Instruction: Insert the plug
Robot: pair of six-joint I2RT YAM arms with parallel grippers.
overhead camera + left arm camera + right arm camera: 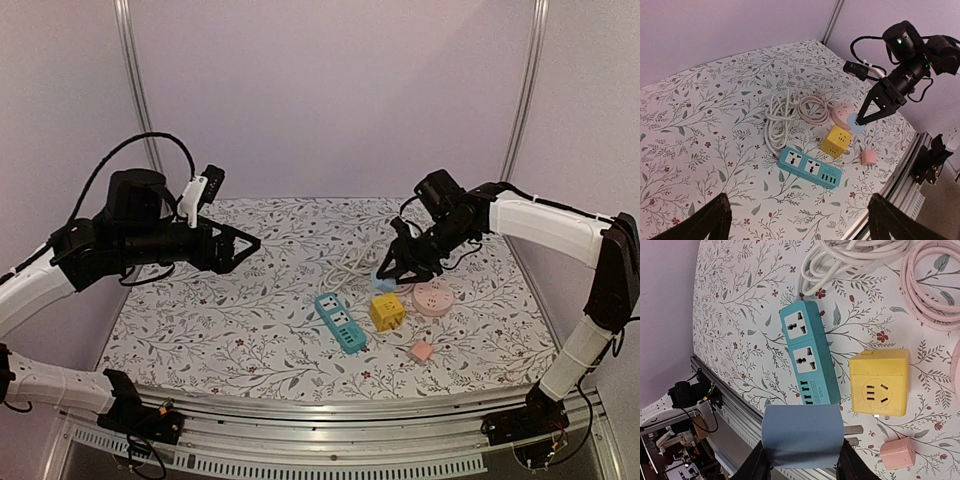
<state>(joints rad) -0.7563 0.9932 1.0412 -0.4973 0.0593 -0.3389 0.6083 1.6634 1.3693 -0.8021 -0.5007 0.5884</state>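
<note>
Left gripper [245, 250] hangs raised over the table's left side, jaws wide apart and empty. Teal power strip [340, 322] lies mid-table. Right gripper [801, 460] clamps the blue plug [802, 435] in the air, just near-left of the yellow cube socket [879, 382]. The plug's long axis runs roughly left–right, with its prongs [854, 430] pointing right.
</note>
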